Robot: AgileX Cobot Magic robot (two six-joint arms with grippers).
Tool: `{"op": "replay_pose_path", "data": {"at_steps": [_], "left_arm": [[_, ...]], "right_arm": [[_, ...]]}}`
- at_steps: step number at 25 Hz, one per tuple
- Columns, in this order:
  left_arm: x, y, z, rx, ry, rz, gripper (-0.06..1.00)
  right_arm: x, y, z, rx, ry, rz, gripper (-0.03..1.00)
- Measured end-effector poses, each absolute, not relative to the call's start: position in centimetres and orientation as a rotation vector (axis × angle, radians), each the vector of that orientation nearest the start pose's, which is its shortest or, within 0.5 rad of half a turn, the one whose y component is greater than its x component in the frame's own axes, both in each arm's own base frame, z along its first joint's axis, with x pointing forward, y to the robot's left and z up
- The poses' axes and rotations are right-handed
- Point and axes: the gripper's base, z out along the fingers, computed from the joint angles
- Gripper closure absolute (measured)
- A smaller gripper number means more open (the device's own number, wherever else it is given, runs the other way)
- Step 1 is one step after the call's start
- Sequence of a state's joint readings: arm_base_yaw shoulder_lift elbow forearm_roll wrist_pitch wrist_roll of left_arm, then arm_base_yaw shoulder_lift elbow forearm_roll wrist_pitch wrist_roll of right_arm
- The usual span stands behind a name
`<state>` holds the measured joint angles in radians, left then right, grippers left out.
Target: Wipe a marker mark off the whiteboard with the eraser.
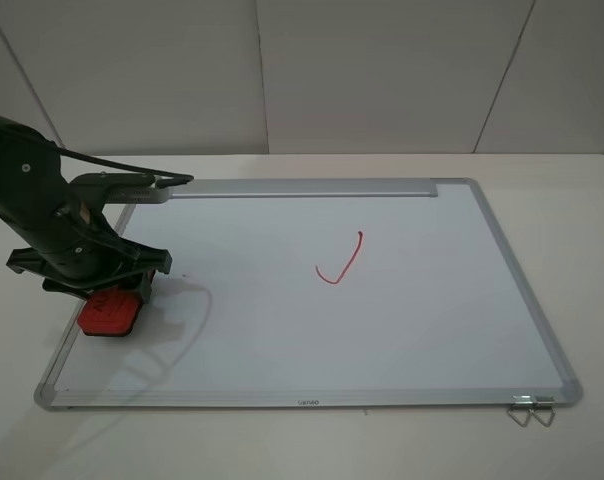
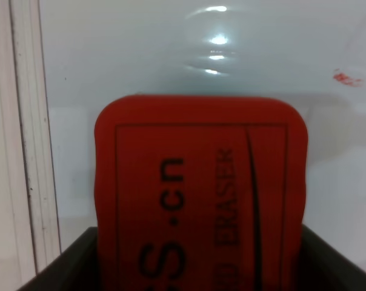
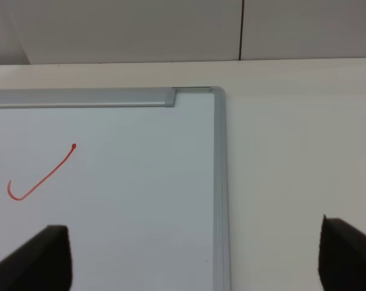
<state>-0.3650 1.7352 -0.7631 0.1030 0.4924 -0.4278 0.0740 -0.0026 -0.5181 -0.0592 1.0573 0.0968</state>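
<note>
The whiteboard (image 1: 382,330) lies flat on the table. My left gripper (image 1: 112,298) is shut on the red eraser (image 1: 110,312), which is just above the board's surface close to its left frame. In the left wrist view the eraser (image 2: 201,182) fills the middle between the dark fingers (image 2: 68,267), with bare board (image 2: 171,48) beyond it. No I-shaped marker mark shows in any view; only a faint red smudge (image 2: 346,77) lies near the eraser. My right gripper (image 3: 192,267) is open, pointing towards the board's right frame (image 3: 219,182). It is outside the exterior high view.
A red check-shaped stroke (image 1: 340,262) sits mid-board, also in the right wrist view (image 3: 40,176). The tray strip (image 1: 302,188) runs along the far edge. Metal clips (image 1: 530,410) hang at the near right corner. The pale table (image 1: 582,250) surrounds the board.
</note>
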Motion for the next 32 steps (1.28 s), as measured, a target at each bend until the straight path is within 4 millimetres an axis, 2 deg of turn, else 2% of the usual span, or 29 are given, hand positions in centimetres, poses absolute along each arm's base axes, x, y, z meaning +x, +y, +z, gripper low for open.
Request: {"op": "replay_pose_path", "data": {"at_steps": [5, 22, 25, 32], "left_arm": [[26.1, -9.5, 11.8, 0.035, 2.968, -0.018, 0.37], [26.4, -9.8, 12.1, 0.049, 2.942, -0.04, 0.31], [26.7, -10.3, 14.2, 0.098, 2.901, -0.049, 0.31], [27.6, -11.1, 22.1, 0.265, 2.785, -0.126, 0.31]], "right_arm": [[-0.7, -0.5, 28.3, 0.026, 2.019, 0.038, 0.24], [-0.7, -0.5, 28.3, 0.026, 2.019, 0.038, 0.24], [-0.7, -0.5, 28.3, 0.026, 2.019, 0.038, 0.24], [-0.7, -0.5, 28.3, 0.026, 2.019, 0.038, 0.24]]}}
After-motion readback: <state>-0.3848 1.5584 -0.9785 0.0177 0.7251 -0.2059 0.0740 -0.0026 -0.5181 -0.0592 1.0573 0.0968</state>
